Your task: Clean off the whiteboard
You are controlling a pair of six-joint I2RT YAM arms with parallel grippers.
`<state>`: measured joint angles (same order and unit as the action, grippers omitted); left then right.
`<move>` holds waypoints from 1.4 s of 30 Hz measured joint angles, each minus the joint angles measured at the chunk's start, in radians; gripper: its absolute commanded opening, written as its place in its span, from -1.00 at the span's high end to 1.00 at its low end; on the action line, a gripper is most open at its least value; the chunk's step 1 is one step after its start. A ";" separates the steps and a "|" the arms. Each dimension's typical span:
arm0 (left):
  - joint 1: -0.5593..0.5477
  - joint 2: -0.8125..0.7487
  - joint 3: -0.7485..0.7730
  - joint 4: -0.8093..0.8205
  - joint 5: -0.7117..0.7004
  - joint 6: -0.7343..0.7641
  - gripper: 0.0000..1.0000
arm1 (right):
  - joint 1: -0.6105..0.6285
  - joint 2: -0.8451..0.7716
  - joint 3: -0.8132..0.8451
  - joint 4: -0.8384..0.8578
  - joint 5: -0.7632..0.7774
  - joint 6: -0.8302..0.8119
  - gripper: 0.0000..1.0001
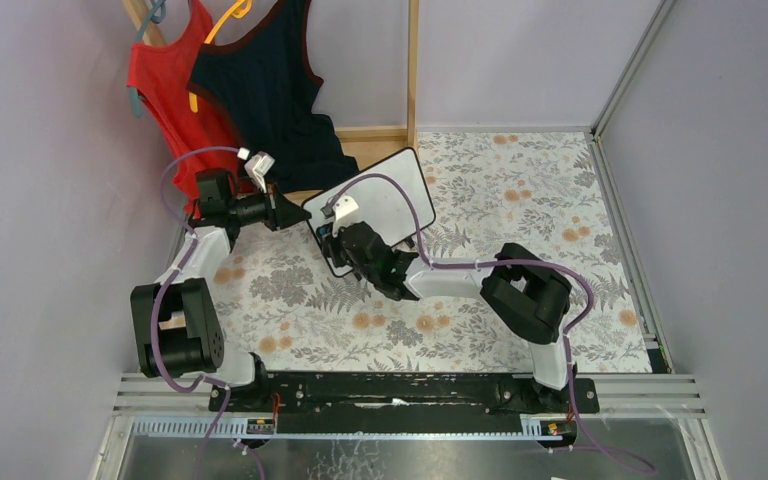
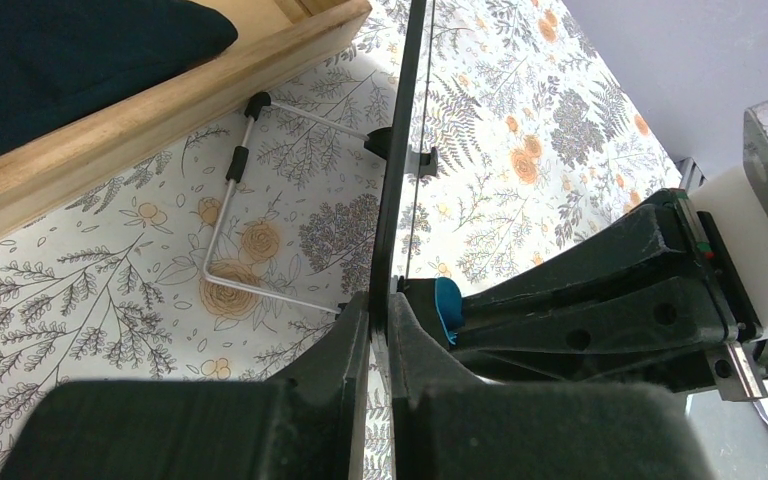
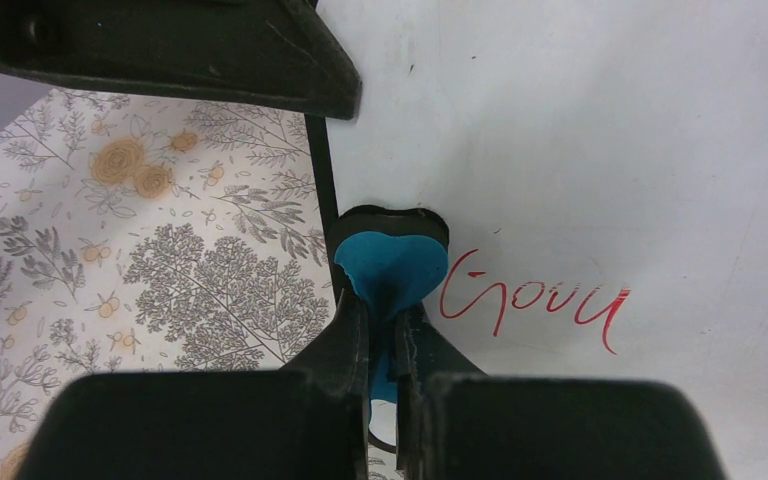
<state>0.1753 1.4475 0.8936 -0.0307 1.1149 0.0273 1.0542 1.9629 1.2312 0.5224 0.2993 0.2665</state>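
The whiteboard (image 1: 385,190) stands tilted on a wire stand (image 2: 225,215) at the table's back middle. Red handwriting (image 3: 535,300) runs across its white face (image 3: 610,140). My left gripper (image 1: 286,212) is shut on the board's left edge, seen edge-on in the left wrist view (image 2: 405,120), with the jaws (image 2: 378,310) pinching it. My right gripper (image 1: 348,243) is shut on a blue eraser (image 3: 392,262) with a black backing. The eraser presses on the board's lower left corner, just left of the writing. It also shows in the left wrist view (image 2: 447,305).
A wooden frame (image 1: 412,70) stands behind the board, its base rail (image 2: 160,100) close to the stand. A red top (image 1: 165,90) and a navy top (image 1: 270,90) hang from hangers at the back left. A floral cloth (image 1: 520,190) covers the table. Metal rails (image 1: 620,200) line the right edge.
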 measured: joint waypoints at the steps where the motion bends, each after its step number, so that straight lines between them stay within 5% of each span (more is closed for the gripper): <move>1: 0.000 0.000 0.000 0.000 0.000 0.000 1.00 | 0.001 0.000 0.000 0.000 0.006 -0.005 1.00; 24: -0.004 0.000 0.001 0.000 0.000 0.005 1.00 | -0.217 -0.115 -0.152 -0.008 0.064 -0.066 1.00; 34: -0.004 0.000 0.002 -0.009 0.000 0.005 1.00 | -0.192 -0.114 -0.151 -0.010 0.068 -0.049 1.00; 42: -0.004 -0.001 0.002 -0.010 0.002 0.006 1.00 | -0.039 -0.061 -0.071 -0.020 0.074 -0.039 1.00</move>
<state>0.1711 1.4464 0.8955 -0.0402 1.1172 0.0334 1.0157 1.9022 1.1603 0.5026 0.3737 0.2279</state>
